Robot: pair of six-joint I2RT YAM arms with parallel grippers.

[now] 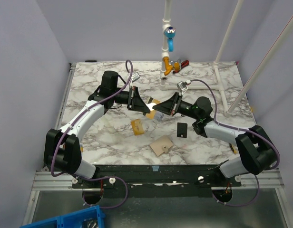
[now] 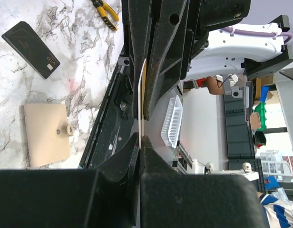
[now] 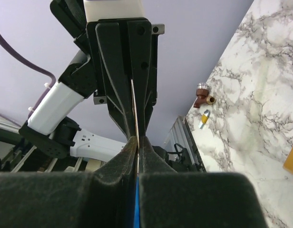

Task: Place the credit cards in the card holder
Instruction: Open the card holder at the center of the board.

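A thin gold-yellow credit card [image 1: 151, 106] is held roughly flat above the table's middle, pinched from both ends. My left gripper [image 1: 142, 103] is shut on its left end, and the left wrist view shows the card [image 2: 142, 95] edge-on between the jaws [image 2: 141, 137]. My right gripper [image 1: 161, 108] is shut on the other end, the card [image 3: 135, 111] running out from its tips [image 3: 138, 138]. A gold-orange card [image 1: 136, 126] and a black card [image 1: 182, 129] lie flat on the marble. The beige card holder [image 1: 161, 145] lies closed near the front, its snap tab showing [image 2: 44, 134].
A white pipe stand with blue and yellow fittings [image 1: 168, 42] rises at the back, and pliers [image 1: 182, 64] lie at the table's front right. White poles [image 1: 222, 85] cross the back right. A blue bin [image 1: 65, 221] sits below the table's front left.
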